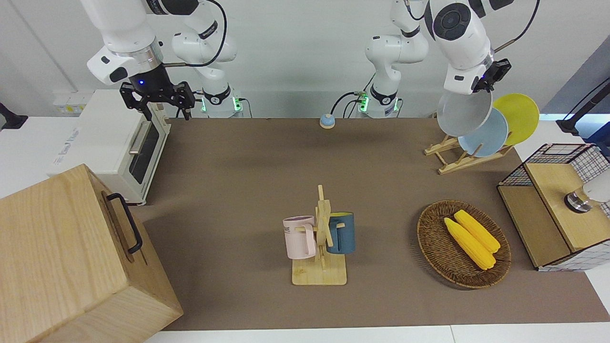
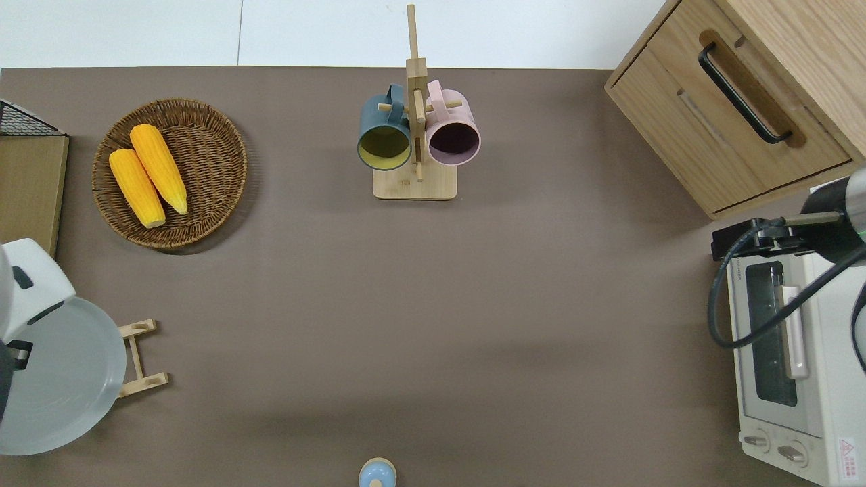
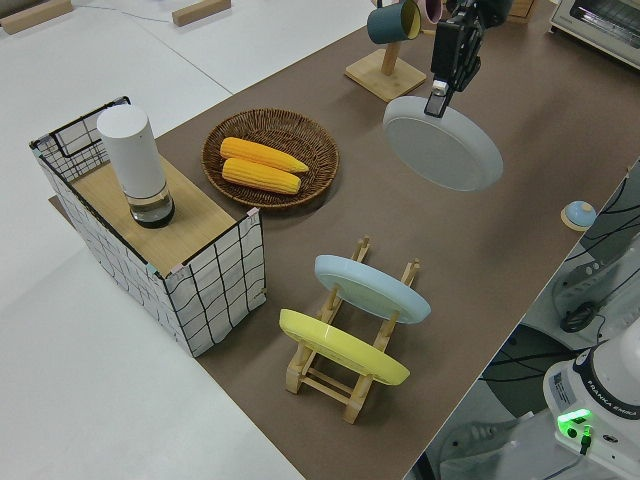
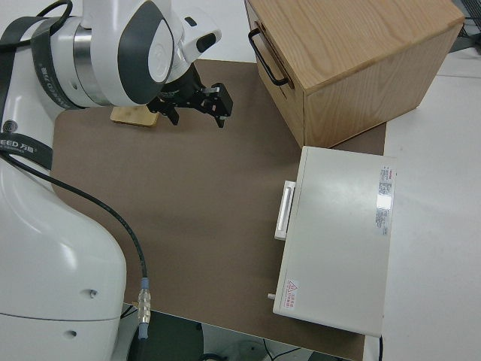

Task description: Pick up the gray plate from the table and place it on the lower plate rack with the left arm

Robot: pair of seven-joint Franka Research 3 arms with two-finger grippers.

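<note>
Left fingers [image 3: 437,102] clamped on gray plate [image 3: 443,150] rim, plate hanging below, over rack [image 2: 139,358] (blue [image 3: 372,288], yellow [image 3: 343,347] slotted). Right arm parked.

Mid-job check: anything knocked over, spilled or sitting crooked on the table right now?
Nothing stands out. The left gripper holds the gray plate in the air over the lower plate rack; the blue plate and yellow plate sit in their slots.

Left claw [image 3: 440,92] clamped, raised
</note>
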